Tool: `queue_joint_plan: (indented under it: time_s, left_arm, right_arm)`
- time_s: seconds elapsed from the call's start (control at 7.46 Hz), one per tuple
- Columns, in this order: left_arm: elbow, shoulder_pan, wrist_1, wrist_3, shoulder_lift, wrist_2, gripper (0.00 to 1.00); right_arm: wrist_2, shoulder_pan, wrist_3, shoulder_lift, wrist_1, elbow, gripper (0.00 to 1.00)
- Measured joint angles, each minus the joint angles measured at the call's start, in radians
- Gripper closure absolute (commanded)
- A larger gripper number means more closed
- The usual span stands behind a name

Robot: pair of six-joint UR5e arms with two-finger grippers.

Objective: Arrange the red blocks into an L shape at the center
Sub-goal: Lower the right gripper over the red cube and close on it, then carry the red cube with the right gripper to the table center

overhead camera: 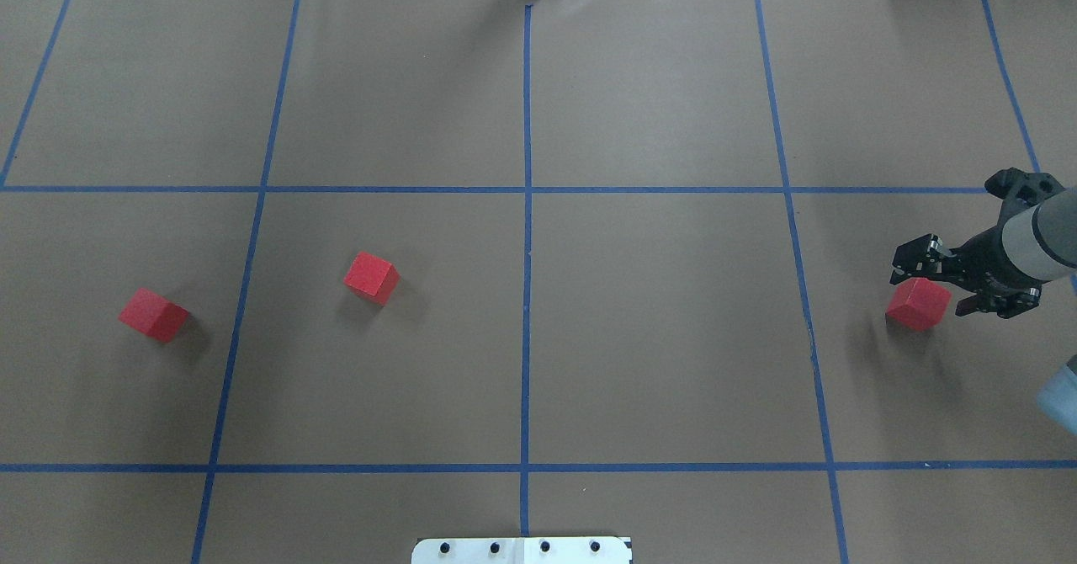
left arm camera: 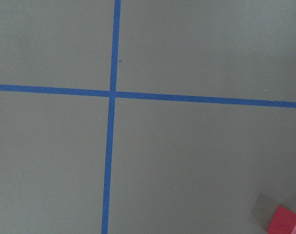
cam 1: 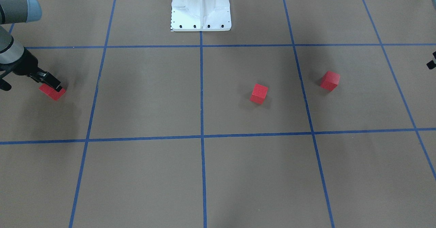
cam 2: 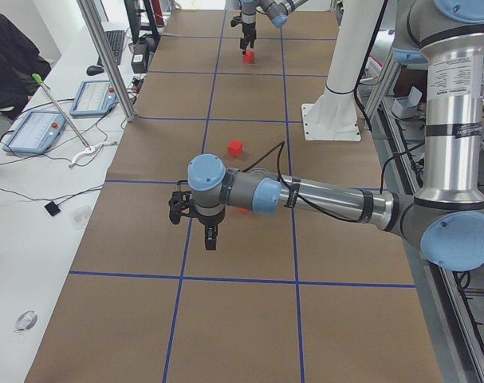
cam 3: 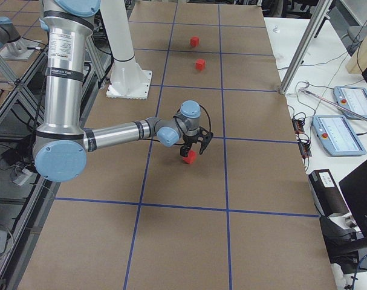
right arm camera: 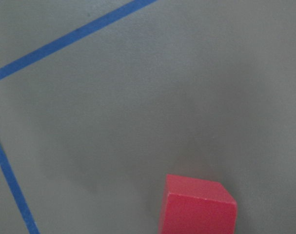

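Three red blocks lie on the brown floor. One [overhead camera: 371,278] [cam 1: 259,93] is left of the middle blue line [overhead camera: 527,295]. One [overhead camera: 153,315] [cam 1: 329,80] is farther left. The third [overhead camera: 919,304] [cam 1: 52,92] is far right, under my right gripper [overhead camera: 936,288] [cam 1: 51,82]. That gripper is open, its fingers spread just over and beside the block; the right wrist view shows this block [right arm camera: 199,207] low in frame and no fingers. My left gripper [cam 2: 194,227] hangs over the floor near a half-hidden block [cam 2: 242,211]; I cannot tell whether it is open. A block corner [left arm camera: 284,222] shows in the left wrist view.
The white robot base [cam 1: 201,8] [overhead camera: 522,550] stands at the near end of the middle line. Blue tape lines divide the floor into squares. A side bench with tablets [cam 2: 38,132] [cam 3: 346,133] and aluminium posts [cam 2: 106,64] border the far edge.
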Motion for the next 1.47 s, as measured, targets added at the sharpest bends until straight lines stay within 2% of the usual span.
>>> queue_joint_plan:
  time_s: [0.54,0.8,1.21,1.47]
  left_arm:
    - [-0.012,0.0,0.002,0.0,0.005,0.0,0.0]
    - [-0.012,0.0,0.003,-0.001,0.005,0.0,0.0]
    - [-0.012,0.0,0.004,0.0,0.006,0.001,0.0]
    - [-0.019,-0.001,0.002,0.0,0.006,-0.015,0.0]
  right_arm:
    - [-0.002,-0.008,0.011,-0.002,0.002,-0.029,0.12]
    - [0.002,-0.009,0.011,0.004,0.009,-0.046,1.0]
    - [0.015,-0.009,0.011,0.018,0.007,-0.046,1.0]
    - [0.048,-0.012,0.011,0.064,-0.021,-0.005,1.0]
